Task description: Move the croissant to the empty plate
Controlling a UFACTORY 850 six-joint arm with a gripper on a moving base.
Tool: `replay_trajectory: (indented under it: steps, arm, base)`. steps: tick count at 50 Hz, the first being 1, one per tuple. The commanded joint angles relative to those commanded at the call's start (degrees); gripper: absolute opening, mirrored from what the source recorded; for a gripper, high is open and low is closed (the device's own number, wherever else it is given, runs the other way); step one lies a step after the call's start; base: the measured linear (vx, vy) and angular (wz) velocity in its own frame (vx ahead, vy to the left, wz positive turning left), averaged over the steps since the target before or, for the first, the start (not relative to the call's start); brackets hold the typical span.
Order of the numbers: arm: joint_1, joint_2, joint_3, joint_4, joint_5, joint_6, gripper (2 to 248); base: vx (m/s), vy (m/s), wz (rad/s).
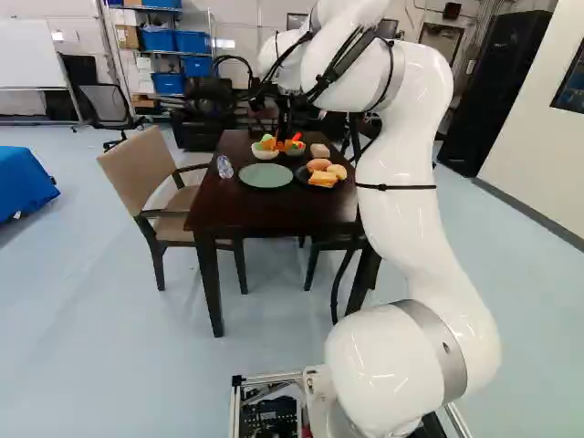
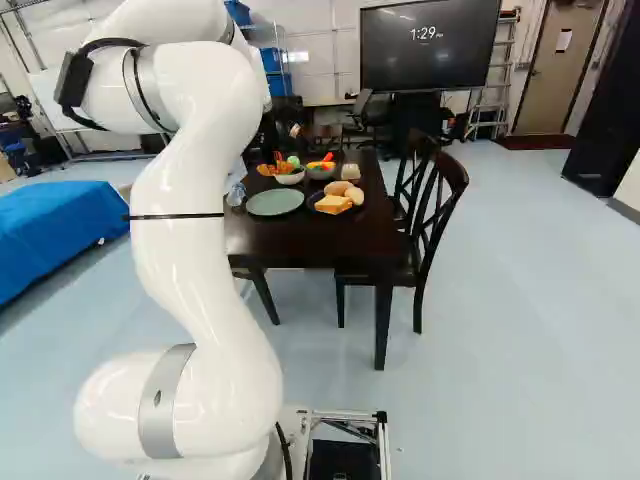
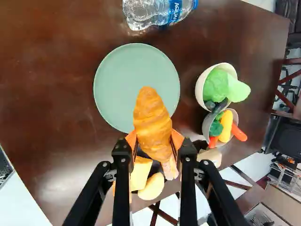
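Observation:
In the left base view my gripper (image 1: 283, 117) hangs over the far part of the table, partly hidden by the arm. In the wrist view the gripper (image 3: 154, 140) is shut on the croissant (image 3: 151, 123), with an orange pad against either side. The croissant's free end overlaps the rim area of the green plate (image 3: 120, 82), which lies ahead of the fingers and bears nothing visible. Its height above that plate is unclear. Behind the croissant, a dark plate (image 1: 305, 179) holds a bread slice (image 3: 140, 173) and rounded bread-like pieces (image 3: 153, 187).
Two bowls (image 3: 201, 87) (image 3: 207, 126) of toy vegetables stand beside the green plate. A water bottle (image 3: 157, 12) lies past it on the dark table (image 3: 51, 61). Chairs (image 1: 146, 178) (image 2: 425, 225) flank the table. A pale block (image 1: 319, 151) sits behind the dark plate.

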Motion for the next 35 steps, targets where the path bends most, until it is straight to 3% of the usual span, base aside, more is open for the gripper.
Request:
replay_trajectory:
  steps: [35]
  arm:
    - [0.00, 0.00, 0.00, 0.00, 0.00, 0.00, 108]
  base:
    - [0.048, 0.000, -0.004]
